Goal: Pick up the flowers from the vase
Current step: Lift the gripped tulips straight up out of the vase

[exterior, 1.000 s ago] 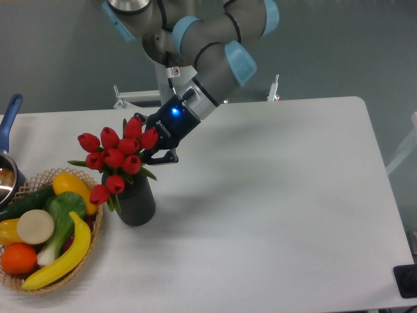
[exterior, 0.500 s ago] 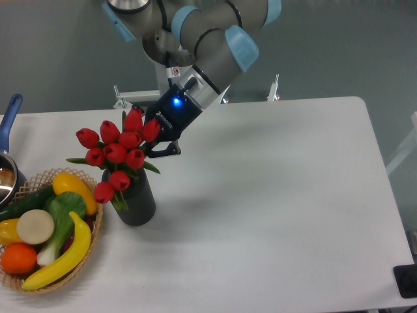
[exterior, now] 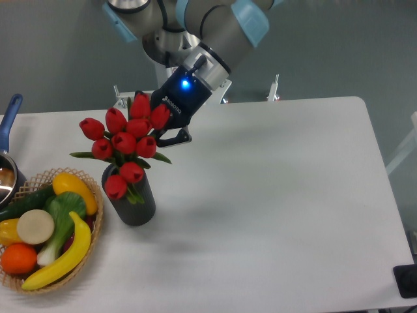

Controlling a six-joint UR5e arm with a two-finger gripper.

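Observation:
The flowers (exterior: 126, 144), a bunch of red tulip buds with green leaves, hang above the dark grey vase (exterior: 135, 202) at the table's left. The lowest buds overlap the vase's rim, and whether the stems still reach inside is hidden behind them. My gripper (exterior: 158, 135) comes in from the upper right and is shut on the bunch from behind. Its fingertips are mostly covered by the buds, and a blue light glows on its body. The vase stands upright on the table.
A wicker basket (exterior: 98, 229) of fruit and vegetables sits just left of the vase. A pot with a blue handle (exterior: 9, 117) is at the far left edge. A black object (exterior: 405, 281) lies at the table's front right corner.
The gripper has risen and shifted slightly right with the flowers in its grasp. The bunch has lifted partway out of the vase, which has stayed in place.

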